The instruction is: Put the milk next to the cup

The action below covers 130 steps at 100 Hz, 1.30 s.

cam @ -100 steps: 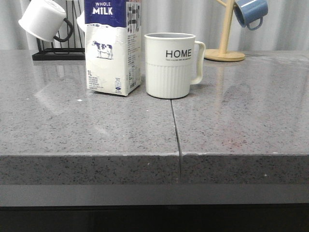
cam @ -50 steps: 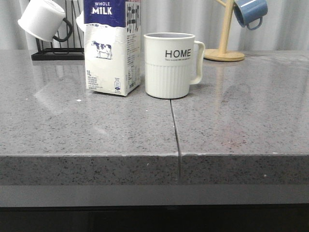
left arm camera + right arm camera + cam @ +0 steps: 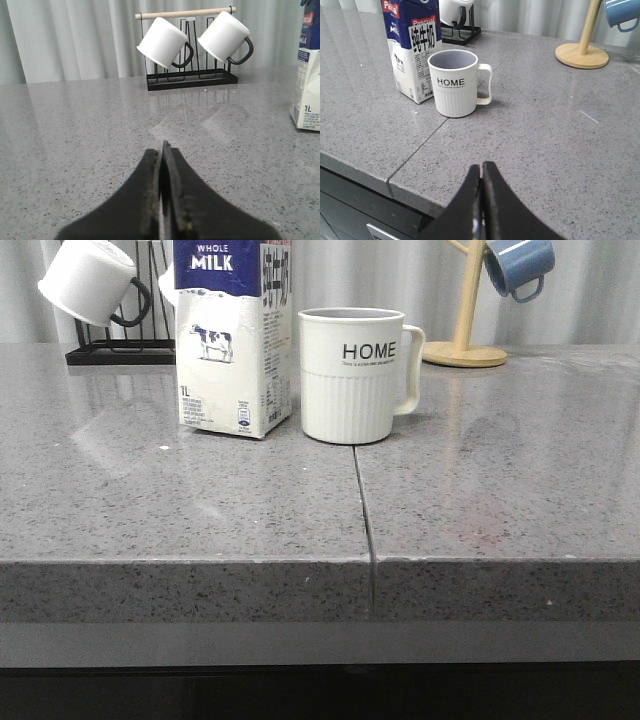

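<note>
The milk carton [image 3: 235,335], white with a dark blue "WHOLE MILK" band and a cow picture, stands upright on the grey counter, just left of the cup and close beside it. The cream ribbed "HOME" cup [image 3: 350,373] stands upright with its handle to the right. Both also show in the right wrist view: the carton [image 3: 412,50] and the cup [image 3: 454,82]. The carton's edge shows in the left wrist view [image 3: 307,75]. My left gripper [image 3: 161,147] is shut and empty over bare counter. My right gripper [image 3: 481,167] is shut and empty near the counter's front edge. Neither arm shows in the front view.
A black rack [image 3: 192,75] with two white black-handled mugs [image 3: 162,42] stands at the back left. A wooden mug tree [image 3: 465,340] with a blue mug [image 3: 518,265] stands at the back right. A seam [image 3: 362,510] runs down the counter in front of the cup.
</note>
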{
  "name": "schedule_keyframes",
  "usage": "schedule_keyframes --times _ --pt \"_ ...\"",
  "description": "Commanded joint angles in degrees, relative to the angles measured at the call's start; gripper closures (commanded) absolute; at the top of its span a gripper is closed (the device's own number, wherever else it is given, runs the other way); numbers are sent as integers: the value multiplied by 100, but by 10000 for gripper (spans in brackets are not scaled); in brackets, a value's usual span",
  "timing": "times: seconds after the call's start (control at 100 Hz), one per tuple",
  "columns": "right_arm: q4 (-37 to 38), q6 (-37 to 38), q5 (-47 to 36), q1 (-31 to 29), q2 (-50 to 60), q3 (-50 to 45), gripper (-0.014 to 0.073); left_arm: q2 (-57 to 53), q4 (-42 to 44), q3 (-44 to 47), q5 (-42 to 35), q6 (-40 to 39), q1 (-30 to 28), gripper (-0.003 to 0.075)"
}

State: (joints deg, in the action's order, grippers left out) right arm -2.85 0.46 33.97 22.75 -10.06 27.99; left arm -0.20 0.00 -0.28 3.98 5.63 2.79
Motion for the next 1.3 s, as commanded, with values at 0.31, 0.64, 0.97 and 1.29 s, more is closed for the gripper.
schedule_keyframes --times 0.31,0.64,0.97,1.29 --pt "15 -46 -426 -20 -77 138 649 -181 0 258 -398 8 -1 741" --pt "71 -46 -433 -20 -77 138 649 -181 0 258 -398 8 -1 741" --pt "405 -46 -1445 -637 -77 -17 649 -181 0 258 -398 8 -1 741" --pt "405 -46 -3044 -2167 107 -1663 649 -181 0 258 -398 8 -1 741"
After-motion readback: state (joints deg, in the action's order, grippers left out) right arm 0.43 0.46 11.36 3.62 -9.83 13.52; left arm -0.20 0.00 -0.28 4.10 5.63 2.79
